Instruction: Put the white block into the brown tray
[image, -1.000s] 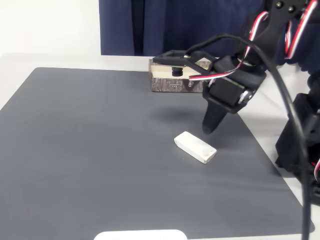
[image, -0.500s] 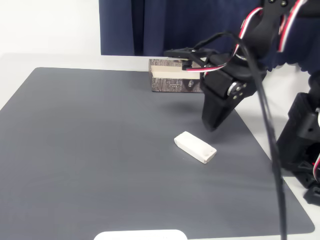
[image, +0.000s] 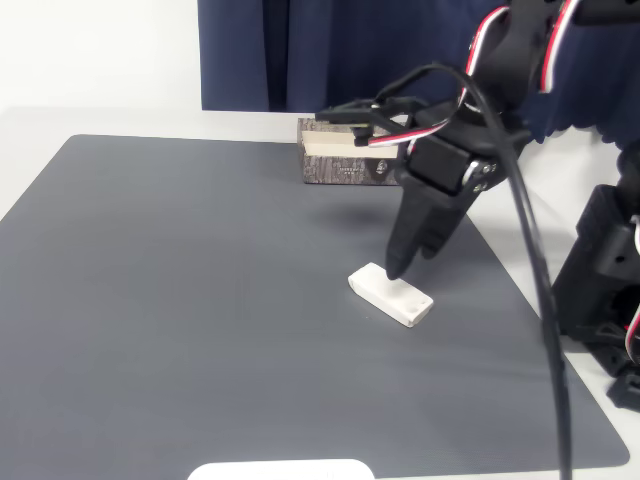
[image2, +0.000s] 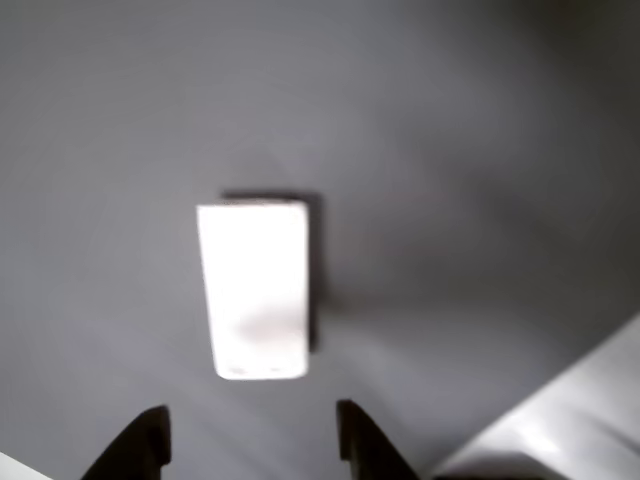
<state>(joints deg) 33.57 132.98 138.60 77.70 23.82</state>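
While the pincer (image: 397, 268) hangs tip-down just over the far end of the white block (image: 391, 295) in the fixed view, its two dark fingertips (image2: 150, 440) show spread apart at the bottom of the wrist view, gap a bit wider than the block's short side, nothing between them. Not touching the block as far as I can tell; the fixed view has the tip very close to or at its top edge, hard to say which.

White block (image2: 254, 288) lies flat on the dark grey mat (image: 200, 300), right of the mat's centre, nearer its right edge, long axis running roughly away from the fingers in the wrist view. Wrist view is blurred.

Brown tray (image: 345, 160) sits at the far edge of the mat, well apart from the block and partly hidden behind the arm (image: 470, 140); its cream inside barely shows. Mat lies on a white tabletop (image: 100, 120), dark blue curtain (image: 300, 50) behind. Part of a white rounded plate (image: 280, 470) shows at the near edge.

Handling guess: block looks small, light, stiff, eraser-like, probably grippy rather than slick, not fragile. Best hold looks like across the short width, on the two long sides, near the middle so it won't pivot. Flat and low, so fingers need to go down nearly to the mat.
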